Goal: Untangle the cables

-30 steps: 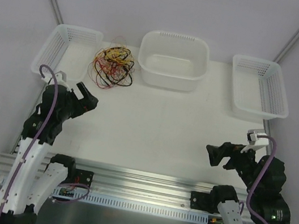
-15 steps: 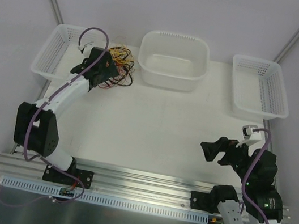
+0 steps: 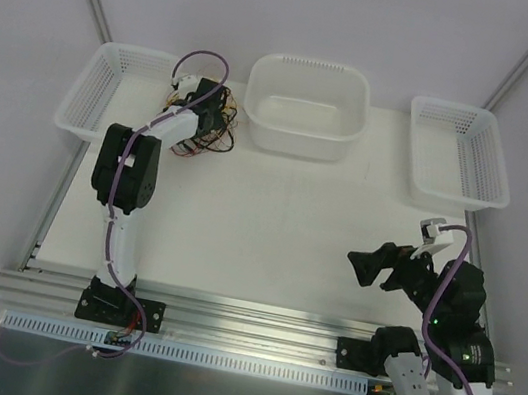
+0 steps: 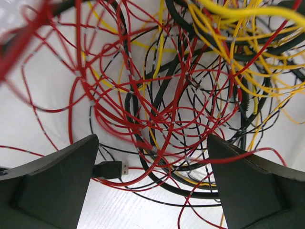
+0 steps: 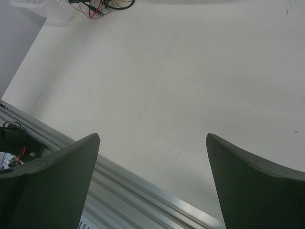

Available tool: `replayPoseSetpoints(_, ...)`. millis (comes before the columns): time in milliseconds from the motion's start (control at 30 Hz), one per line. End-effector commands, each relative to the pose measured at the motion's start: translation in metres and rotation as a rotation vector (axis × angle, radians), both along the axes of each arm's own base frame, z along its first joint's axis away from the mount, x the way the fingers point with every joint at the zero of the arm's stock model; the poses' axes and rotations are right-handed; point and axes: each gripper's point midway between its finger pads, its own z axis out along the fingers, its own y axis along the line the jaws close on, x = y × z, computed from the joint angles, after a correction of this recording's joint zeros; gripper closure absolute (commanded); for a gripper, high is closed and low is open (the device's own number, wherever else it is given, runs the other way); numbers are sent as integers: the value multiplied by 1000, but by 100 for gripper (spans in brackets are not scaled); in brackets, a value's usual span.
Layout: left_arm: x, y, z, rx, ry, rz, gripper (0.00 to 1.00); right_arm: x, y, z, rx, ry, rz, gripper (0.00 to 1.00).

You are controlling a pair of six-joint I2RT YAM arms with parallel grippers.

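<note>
The cables [image 3: 216, 131] lie in one tangled clump of red, yellow and black loops at the back left of the table, between two baskets. My left gripper [image 3: 208, 105] hangs right over the clump and hides much of it from above. In the left wrist view the cables [image 4: 181, 95] fill the picture, my left gripper [image 4: 152, 140] stands open just above them, and a black plug end [image 4: 109, 169] lies by the left finger. Over the bare table at the front right my right gripper [image 3: 366, 266] is open and holds nothing; in its wrist view the gripper [image 5: 152, 138] points across the bare table.
A white mesh basket [image 3: 94, 93] stands at the back left, a deeper white tub [image 3: 299, 138] at the back middle, another mesh basket [image 3: 467, 196] at the back right. The metal rail [image 3: 243, 321] runs along the near edge.
My left arm swung from the front left up to the back and now stretches out over the cable clump. My right gripper drifted slightly to the left.
</note>
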Motion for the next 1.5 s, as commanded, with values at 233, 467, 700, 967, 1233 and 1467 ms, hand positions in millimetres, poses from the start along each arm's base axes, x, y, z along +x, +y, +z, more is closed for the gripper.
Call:
replayPoseSetpoints(233,-14,-12,-27,-85,88,-42,67,1,7,11,8,-64,54,0)
replayPoseSetpoints(467,-77,-30,-25,-156,149,-96,100,-7,12,21,38,-77,78,0)
replayPoseSetpoints(700,-197,-88,-43,-166,290,-372,100,-19,19,30,105,-68,110,0)
replayPoseSetpoints(967,-310,-182,-48,-183,374,-762,100,-15,23,1,107,78,111,0)
replayPoseSetpoints(1233,-338,-281,-13,-136,293,-1119,100,-3,29,-48,125,261,76,0)
replayPoseSetpoints(1467,-347,-270,21,-203,191,-1083,68,-9,26,-54,58,286,61,0)
